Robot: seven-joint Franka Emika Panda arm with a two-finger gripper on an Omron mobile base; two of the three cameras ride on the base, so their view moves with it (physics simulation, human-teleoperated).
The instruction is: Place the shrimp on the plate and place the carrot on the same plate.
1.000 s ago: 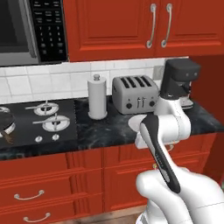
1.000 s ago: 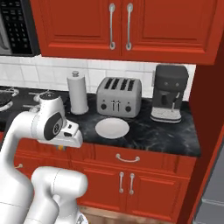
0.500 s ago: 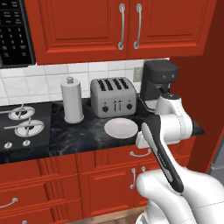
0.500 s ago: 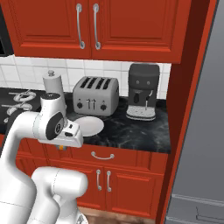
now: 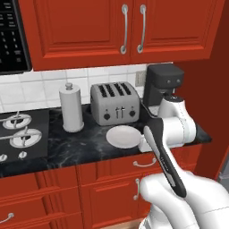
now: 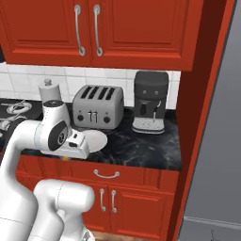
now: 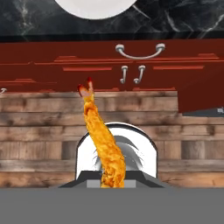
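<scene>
The claw (image 7: 113,178) is clenched on the shrimp (image 7: 103,140), a breaded, golden-orange curved piece with a red tail, which sticks out from between its tips. Hand and shrimp hang off the front edge of the black marble counter (image 5: 80,147), before the red cabinet drawers. The flat round white plate (image 5: 123,136) lies on the counter just in front of the silver four-slot toaster (image 5: 114,103).

Kitchen, likely home: toaster (image 5: 115,103), stove burners (image 5: 20,136), red cabinets (image 5: 120,27).
</scene>
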